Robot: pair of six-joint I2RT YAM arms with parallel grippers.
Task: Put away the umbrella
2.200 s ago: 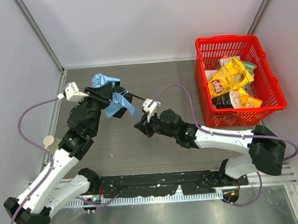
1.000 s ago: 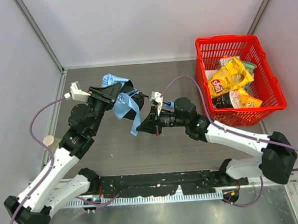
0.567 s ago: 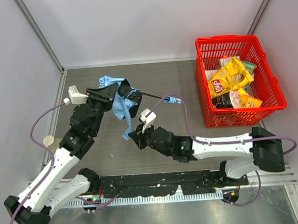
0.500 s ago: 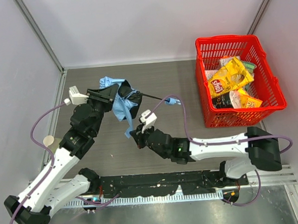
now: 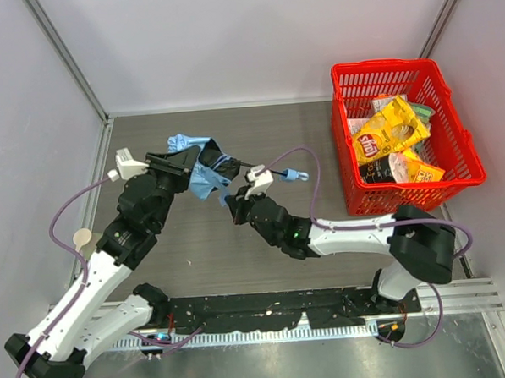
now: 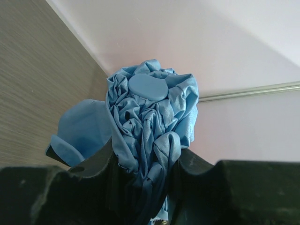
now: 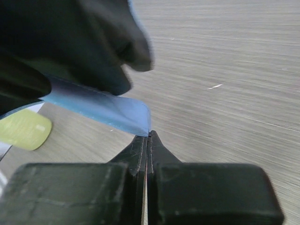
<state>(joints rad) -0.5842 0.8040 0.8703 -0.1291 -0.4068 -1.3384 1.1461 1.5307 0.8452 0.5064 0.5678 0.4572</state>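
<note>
Umbrella (image 5: 202,168) is up off the table (image 5: 197,268), back-left of centre. The sky-blue canopy is scrunched into a tight wad, and the thin black shaft (image 5: 239,162) pokes out right toward the small blue handle (image 5: 295,175).

Left gripper (image 6: 145,168) is clamped on that wad. In the left wrist view its fingers (image 6: 96,161) sit either side of the bunched cloth, with the round cap on top. Solid hold, plenty of fabric in the bite.

Strap (image 7: 101,108) trails off the bundle, and here's the action: right gripper (image 7: 149,137) has its jaws pressed together, and they look to have the strap nipped by its very corner. Thin grab, barely any material between the tips.

So the step in hand, imo, is winding that strap round the canopy to cinch it.

How to do it well:
- Left arm acts as a vise. No rotating, no loosening, or the folds spill.
- Right arm pulls gently and stays in line w/ the strap. A sideways yank on a corner pinch prob slips it free.
- If tension feels poor, better to let go and re-bite further up the strap.
- Sweep close round the wad, clear of the shaft and the left fingers.
- Can't tell where the fastener patch sits, so the end spot is a guess for now.

Red basket (image 5: 380,67) w/ snack bags (image 5: 389,131) sits well apart at far right, untouched by either arm.
</note>
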